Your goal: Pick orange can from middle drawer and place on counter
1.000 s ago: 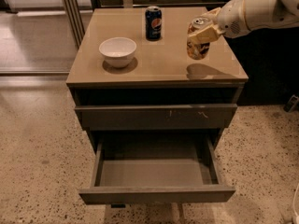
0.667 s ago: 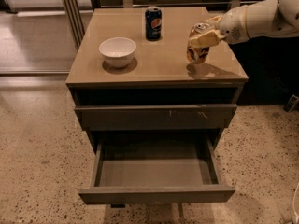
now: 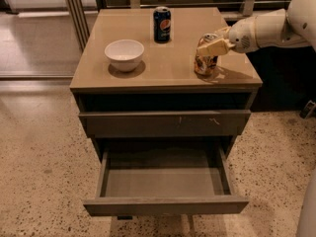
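We are setting the orange can [image 3: 205, 65] on the counter [image 3: 168, 70], well right of the white bowl [image 3: 124, 53]; the gripper [image 3: 211, 47], also right of the bowl, is pinching the can's upper part; it is probably touching down; next we are releasing gently and lifting clear.

Looks down from high before the cabinet [image 3: 89, 107] over middle drawer [image 3: 165, 182] and worktop [image 3: 168, 70], claw [image 3: 211, 47] clasping orange can [image 3: 205, 63] at right.
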